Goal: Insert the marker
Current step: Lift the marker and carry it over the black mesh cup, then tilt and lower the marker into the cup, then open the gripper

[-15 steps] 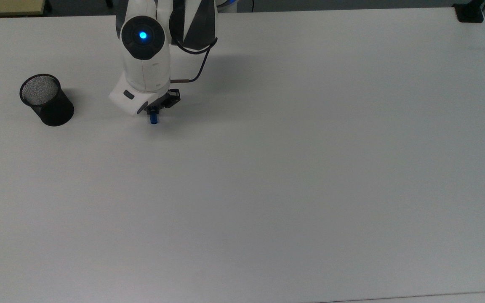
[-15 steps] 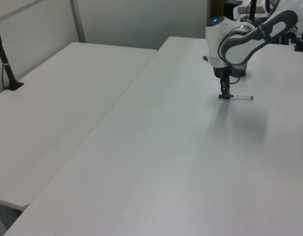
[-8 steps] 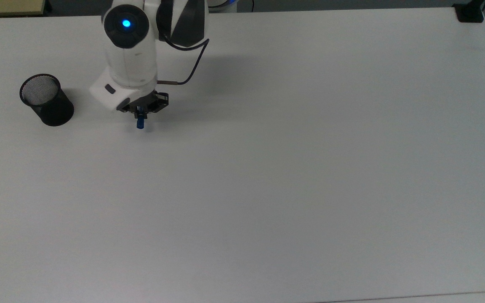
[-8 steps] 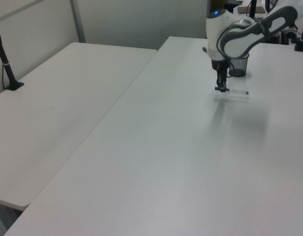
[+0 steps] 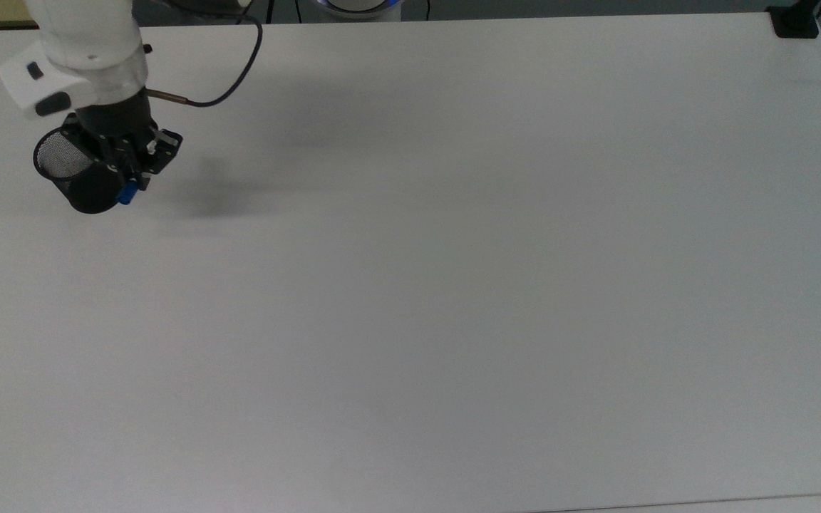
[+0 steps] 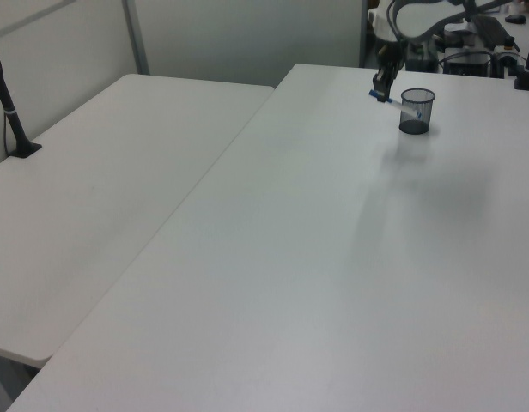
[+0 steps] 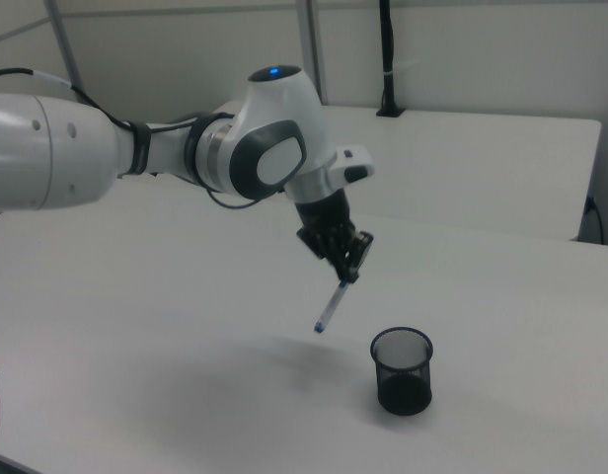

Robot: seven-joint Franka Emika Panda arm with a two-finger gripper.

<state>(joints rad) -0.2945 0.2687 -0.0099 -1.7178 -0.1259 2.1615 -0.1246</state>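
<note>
top view – gripper: hangs over the table near the top view's left edge, fingers clamped on the marker.
top view – marker: blue end pokes out just below the fingertips; rest of the barrel hidden by the gripper body.
top view – mesh cup: black, upright, partly under the gripper; its open rim sits to the top view's left of the fingertips, the gripper overlaps its right side.
top view – cable: dark loop runs from the wrist up and to the top view's right of the gripper.

left view – gripper: far end of the table, raised off the surface, closed on the marker.
left view – marker: tilted, blue end at the fingers, white barrel slanting down toward the left view's right and reaching the cup's rim line.
left view – mesh cup: just to the left view's right of the gripper and lower, standing on the table.

right view – gripper: well above the table, gripping the marker by its upper end.
right view – marker: hangs below the fingers, slanted, blue tip lowest, clear of the table.
right view – mesh cup: below the gripper and to the right view's right; marker tip is beside the rim, outside it, not touching.
right view – arm: comes in from the right view's left, blue light on top of the joint behind the gripper.
</note>
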